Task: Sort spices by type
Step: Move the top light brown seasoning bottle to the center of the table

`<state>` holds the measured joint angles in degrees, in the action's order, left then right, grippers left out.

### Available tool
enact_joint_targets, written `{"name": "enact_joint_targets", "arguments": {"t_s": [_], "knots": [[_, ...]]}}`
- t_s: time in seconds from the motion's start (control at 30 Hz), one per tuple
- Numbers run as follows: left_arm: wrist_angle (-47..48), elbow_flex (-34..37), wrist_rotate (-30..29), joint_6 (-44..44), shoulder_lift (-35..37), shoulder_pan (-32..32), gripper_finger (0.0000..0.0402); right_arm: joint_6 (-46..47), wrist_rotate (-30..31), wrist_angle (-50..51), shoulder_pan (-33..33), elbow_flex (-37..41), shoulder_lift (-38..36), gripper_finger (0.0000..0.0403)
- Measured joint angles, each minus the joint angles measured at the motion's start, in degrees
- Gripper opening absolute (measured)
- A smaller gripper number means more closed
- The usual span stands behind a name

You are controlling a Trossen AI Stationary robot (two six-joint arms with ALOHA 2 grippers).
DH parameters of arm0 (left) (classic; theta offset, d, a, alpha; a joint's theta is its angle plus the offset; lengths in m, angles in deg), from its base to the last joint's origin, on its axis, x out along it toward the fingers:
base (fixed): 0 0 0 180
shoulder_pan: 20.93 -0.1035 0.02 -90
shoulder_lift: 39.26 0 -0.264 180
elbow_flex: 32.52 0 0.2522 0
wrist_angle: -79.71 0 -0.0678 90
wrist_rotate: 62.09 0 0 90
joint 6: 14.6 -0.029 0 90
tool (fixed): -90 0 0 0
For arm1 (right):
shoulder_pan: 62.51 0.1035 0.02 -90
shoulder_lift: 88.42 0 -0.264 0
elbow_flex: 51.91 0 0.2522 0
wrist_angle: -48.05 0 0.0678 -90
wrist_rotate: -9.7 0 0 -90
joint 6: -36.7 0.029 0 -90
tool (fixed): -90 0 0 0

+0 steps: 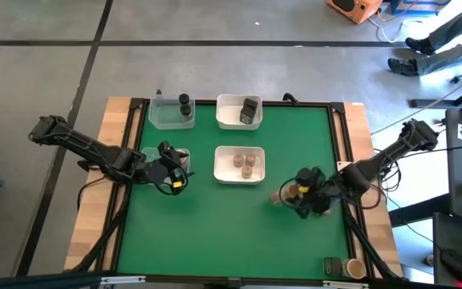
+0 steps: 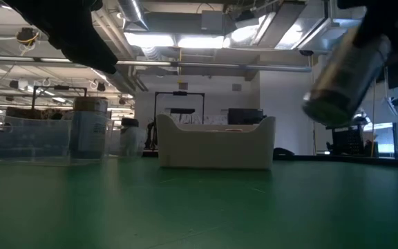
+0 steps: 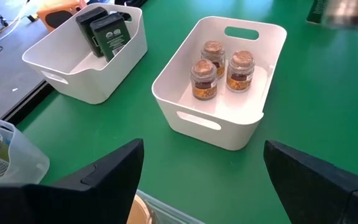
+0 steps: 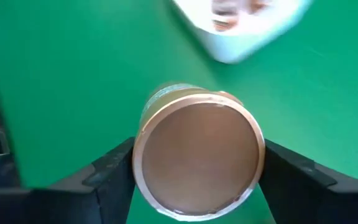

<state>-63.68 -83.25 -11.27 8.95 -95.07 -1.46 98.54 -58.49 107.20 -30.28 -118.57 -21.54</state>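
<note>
I have the right end effector point(image 1: 301, 195) pinching a tan-topped jar point(image 4: 197, 163) between its fingers, lifted off the green table point(image 1: 215, 233) on the right side, a little right of the middle white tray point(image 1: 239, 164). In the low view the jar hangs tilted, well clear of the mat.

Risk, as I judge it: the grip sits on a round, smooth body, and the tilt suggests the jar could rotate or slip if I swing the arm quickly. A drop from here would land it on open mat and let it roll. Mis-sorting is the second risk: the middle tray already holds three small brown jars point(image 3: 221, 70), so I should confirm whether this wider jar belongs with them before release.

The left end effector point(image 1: 169, 172) waits at the left edge of the mat, fingers spread and empty, above what looks like a clear tub. It is no obstacle to a move toward the middle tray.

Farther back, the rear white tray point(image 1: 239, 112) carries dark grey tins point(image 3: 101, 31), and the clear tub point(image 1: 169, 112) beside it holds black cylinders point(image 1: 184, 104). Two more containers point(image 1: 345, 266) sit on the mat at the near right corner.
</note>
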Motion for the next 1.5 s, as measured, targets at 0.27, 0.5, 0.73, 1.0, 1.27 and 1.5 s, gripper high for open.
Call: {"name": "enact_joint_targets", "arguments": {"t_s": [0.27,0.5,0.73,1.0,1.27,1.5], "knots": [[-0.13,0.0,0.0,0.18,-0.02,0.0,0.0315,-14.01,-4.96,-10.97,-4.0,-5.02,11.31,0.0283],[0.12,0.0,0.0,0.71,-0.02,0.0,0.0315,-27.29,-6.78,-7.68,-7.27,-20.47,24.56,0.0283],[0.07,0.0,0.04,2.01,-0.04,0.14,0.0315,-36.14,-7.13,-0.53,-10.1,-34.32,37.39,0.0284],[-1.52,0.0,0.09,1.57,-0.2,1.48,0.0315,-40.06,-9.15,1.51,-13.28,-38.33,44.85,0.0285],[-5.78,-0.04,0.2,-0.17,-2.89,1.95,0.0315,-40.93,-9.77,-0.1,-14.29,-38.49,45.55,0.0297],[-7.12,-0.04,0.26,-0.2,-6.53,1.95,0.0315,-42.47,-10.91,-1.82,-14.27,-38.39,45.67,0.0332]]}}
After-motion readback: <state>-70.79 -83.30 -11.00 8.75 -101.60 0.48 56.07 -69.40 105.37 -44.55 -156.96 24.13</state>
